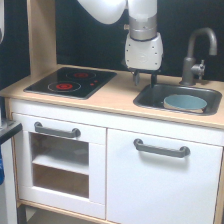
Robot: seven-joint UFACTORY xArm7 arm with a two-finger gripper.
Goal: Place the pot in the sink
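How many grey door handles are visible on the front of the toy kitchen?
2: one grey handle on the windowed oven door at the exterior view's left, one grey handle on the plain cabinet door below the sink. None appear hidden.

Toy kitchen unit with a pale wooden bench set against a dark backdrop. A black stovetop with red rings lies toward the exterior view's left; a light wooden upright rises behind it. Below, white fronts carry two grey handles, and the left door has a window showing a shelf.
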